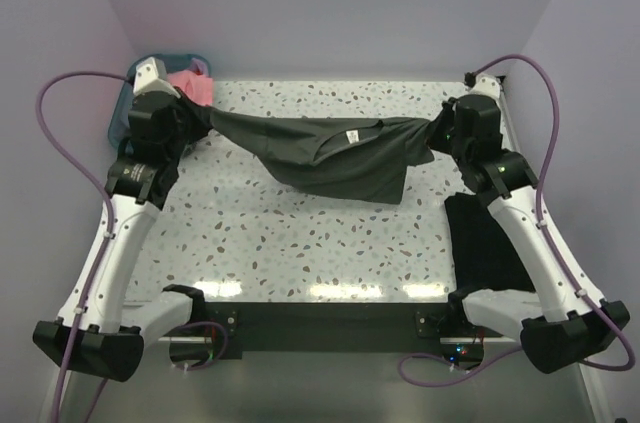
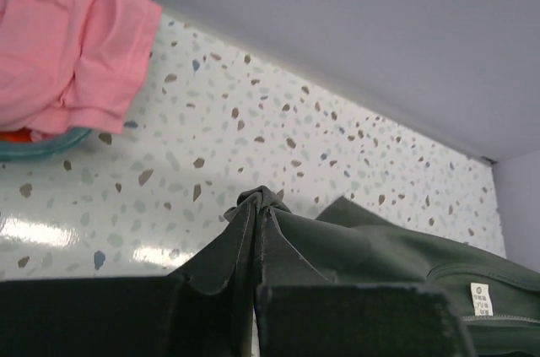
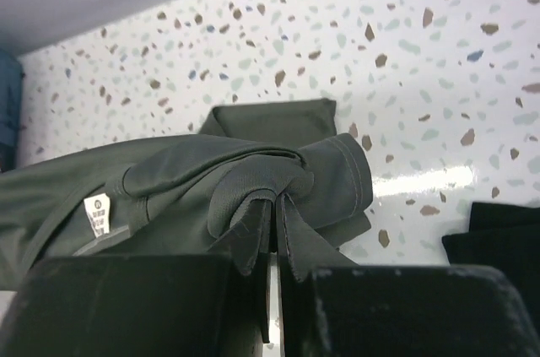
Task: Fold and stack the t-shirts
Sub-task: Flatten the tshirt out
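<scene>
A dark olive-grey t-shirt hangs stretched between both arms above the back of the table, its middle sagging and a white label showing. My left gripper is shut on its left end, the bunched cloth pinched at the fingertips. My right gripper is shut on its right end, near a hemmed sleeve. A black t-shirt lies folded at the table's right edge, under the right arm. A salmon-pink t-shirt sits in the basket at the back left.
The teal basket stands on the table's back left corner, just behind the left wrist. Walls close the back and both sides. Purple cables loop from both arms. Speckled tabletop lies below the hanging shirt.
</scene>
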